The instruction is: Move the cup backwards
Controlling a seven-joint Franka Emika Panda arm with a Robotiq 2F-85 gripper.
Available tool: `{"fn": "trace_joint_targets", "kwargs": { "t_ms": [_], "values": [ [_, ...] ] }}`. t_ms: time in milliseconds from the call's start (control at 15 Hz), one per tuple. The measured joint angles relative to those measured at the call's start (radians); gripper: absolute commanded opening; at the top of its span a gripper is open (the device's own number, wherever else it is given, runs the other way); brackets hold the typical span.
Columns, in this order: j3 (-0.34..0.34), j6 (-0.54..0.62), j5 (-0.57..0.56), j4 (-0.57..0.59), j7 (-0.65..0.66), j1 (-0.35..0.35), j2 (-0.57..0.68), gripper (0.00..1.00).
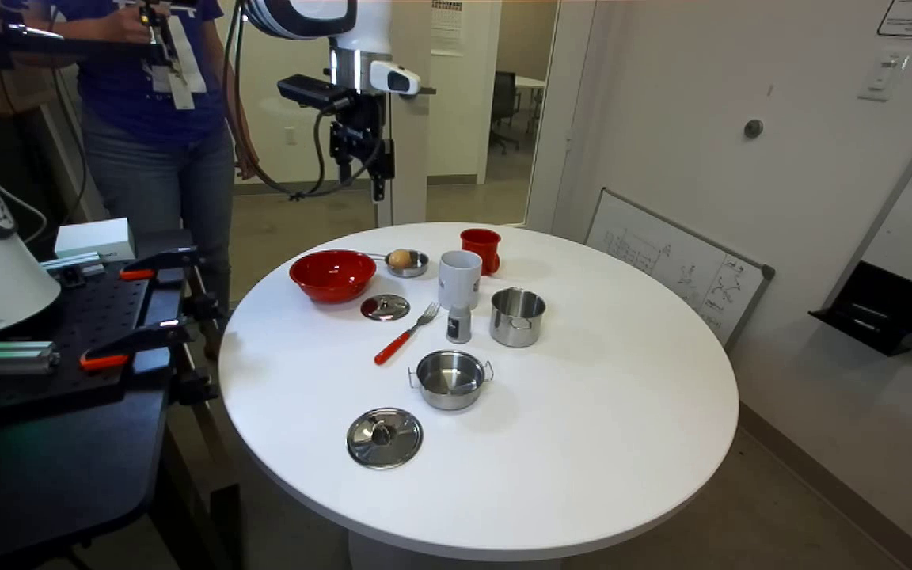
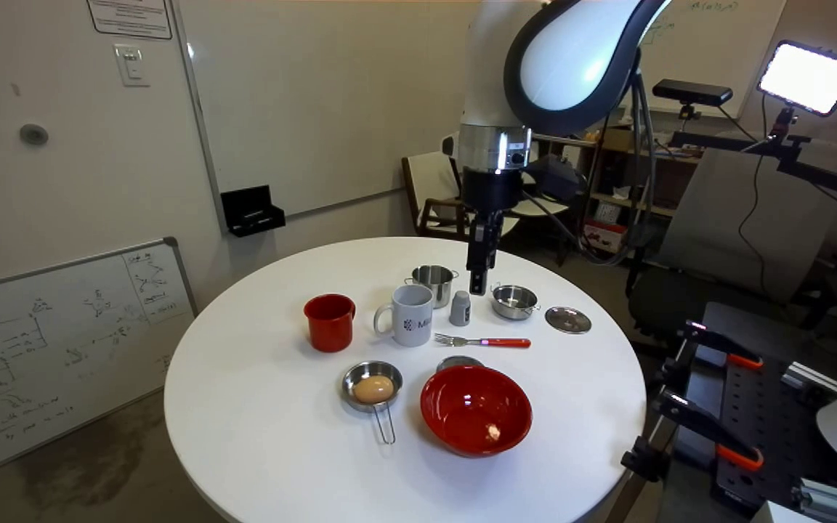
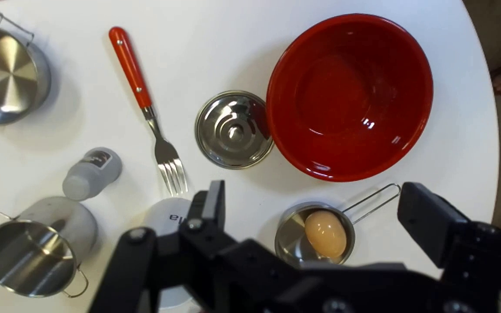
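Note:
The cup is a pale grey mug [image 1: 458, 275] standing upright on the round white table [image 1: 622, 427]. In an exterior view the mug [image 2: 414, 314] shows a handle and dark lettering on its side. In the wrist view the mug [image 3: 163, 216] is partly hidden behind the left finger. My gripper [image 1: 362, 186] hangs in the air above the table, apart from everything. It also shows in an exterior view [image 2: 479, 283]. In the wrist view my gripper [image 3: 313, 187] is open with fingers wide apart and nothing between them, above a small pan holding an egg.
Around the mug stand a red cup [image 2: 330, 325], a grey shaker [image 1: 459, 324], a steel pot [image 1: 517, 318] and a red-handled fork [image 1: 406, 336]. A small pan [image 2: 373, 385], a red bowl [image 2: 476, 410], a low pot [image 1: 451, 381] and two lids lie farther off.

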Motion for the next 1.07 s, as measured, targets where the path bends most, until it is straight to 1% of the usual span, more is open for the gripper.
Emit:
{"fn": "trace_joint_targets", "kwargs": {
  "t_ms": [133,333,467,667,800,933,1067],
  "values": [
    [-0.011,0.0,-0.053,0.058,-0.066,-0.007,0.066,1.0],
    [-0.049,0.001,-0.186,0.157,-0.113,-0.008,0.166,1.0],
    [-0.067,0.0,-0.248,0.227,-0.149,-0.01,0.231,1.0],
    [-0.064,0.004,-0.267,0.334,-0.229,-0.021,0.327,1.0],
    [-0.041,0.006,-0.262,0.394,-0.282,-0.04,0.38,1.0],
    [-0.025,0.006,-0.261,0.428,-0.307,-0.055,0.414,1.0],
    [-0.021,0.006,-0.261,0.439,-0.314,-0.059,0.423,1.0]
  ]
}}
